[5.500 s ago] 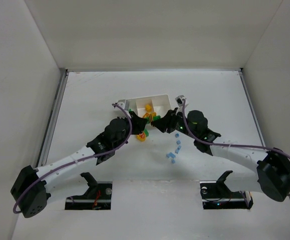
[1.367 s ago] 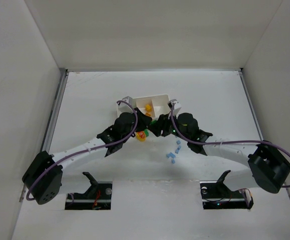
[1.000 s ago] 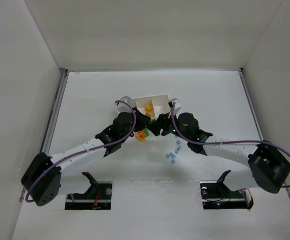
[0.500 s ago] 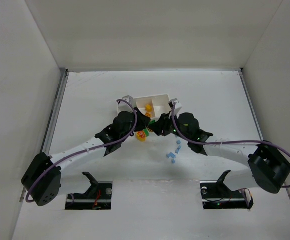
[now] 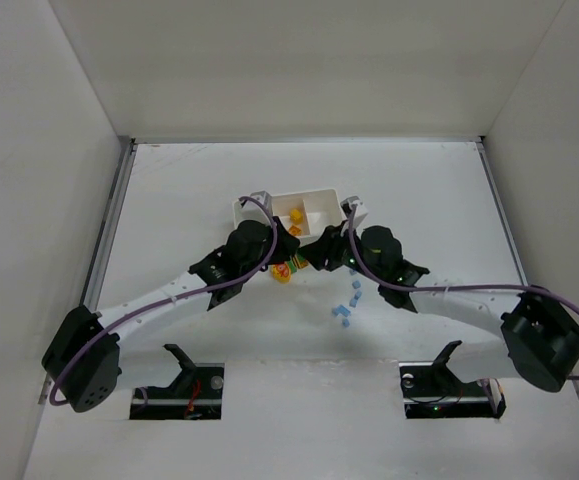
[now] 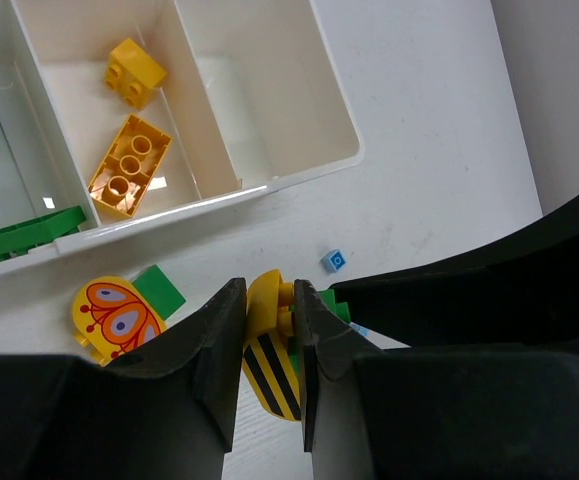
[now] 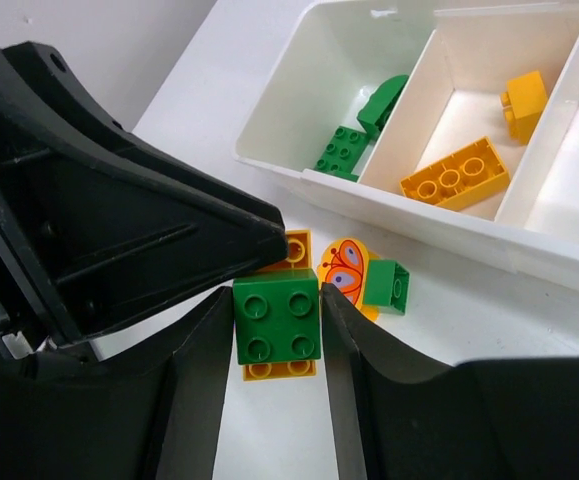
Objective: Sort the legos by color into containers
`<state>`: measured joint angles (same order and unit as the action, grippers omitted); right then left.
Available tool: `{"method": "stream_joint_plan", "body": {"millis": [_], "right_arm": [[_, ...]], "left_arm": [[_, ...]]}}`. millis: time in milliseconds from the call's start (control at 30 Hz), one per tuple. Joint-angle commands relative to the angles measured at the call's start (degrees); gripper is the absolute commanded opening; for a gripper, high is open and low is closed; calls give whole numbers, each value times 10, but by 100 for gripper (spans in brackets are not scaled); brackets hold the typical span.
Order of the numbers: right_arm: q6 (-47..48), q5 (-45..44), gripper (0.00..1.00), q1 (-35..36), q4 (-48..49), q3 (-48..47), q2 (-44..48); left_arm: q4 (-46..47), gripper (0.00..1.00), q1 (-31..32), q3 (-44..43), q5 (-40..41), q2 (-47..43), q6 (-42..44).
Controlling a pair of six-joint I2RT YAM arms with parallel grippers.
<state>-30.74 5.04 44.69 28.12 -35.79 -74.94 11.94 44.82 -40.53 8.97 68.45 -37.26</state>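
Observation:
The white three-compartment tray (image 5: 314, 192) holds green pieces (image 7: 344, 150) in one end compartment and two yellow-orange bricks (image 7: 456, 175) in the middle one. Just in front of it both grippers meet on one cluster. My left gripper (image 6: 269, 300) is shut on a yellow black-striped piece (image 6: 267, 350) joined to green. My right gripper (image 7: 276, 300) is shut on a green four-stud brick (image 7: 277, 325) stacked on a yellow-orange brick (image 7: 279, 370). In the top view the left gripper (image 5: 287, 250) and the right gripper (image 5: 315, 256) touch tip to tip.
A yellow butterfly piece (image 7: 347, 272) with a small green brick (image 7: 387, 285) lies on the table beside the cluster. Several pale blue bricks (image 5: 347, 300) lie scattered nearer the arms. One tiny blue brick (image 6: 334, 259) lies close to the tray's front wall (image 6: 299, 170).
Since 5.5 s ago both grippers have lowered with the cluster in front of the tray. Over the last second they have barely shifted.

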Motion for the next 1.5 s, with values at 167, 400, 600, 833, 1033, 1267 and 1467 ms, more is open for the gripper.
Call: {"method": "stream_joint_plan", "body": {"millis": [167, 400, 600, 833, 1033, 1267, 1467], "right_arm": [[-6, 16, 44, -3, 41, -10, -1], [-16, 38, 51, -4, 39, -17, -18], [-15, 43, 43, -3, 31, -23, -21], [-16, 35, 32, -3, 36, -17, -12], [-31, 33, 30, -10, 41, -14, -7], [-65, 22, 30, -34, 55, -1, 2], [-85, -1, 30, -43, 63, 8, 14]], "left_arm": [[0, 10, -3, -24, -3, -16, 14], [4, 10, -6, -24, 4, -24, 14], [4, 10, -7, -24, 4, -24, 15], [4, 16, -12, -18, 6, -30, 10], [12, 49, -32, 3, 18, -66, -15], [7, 47, -12, 39, 17, -112, -31], [16, 44, 46, 51, 26, -92, -24]]}}
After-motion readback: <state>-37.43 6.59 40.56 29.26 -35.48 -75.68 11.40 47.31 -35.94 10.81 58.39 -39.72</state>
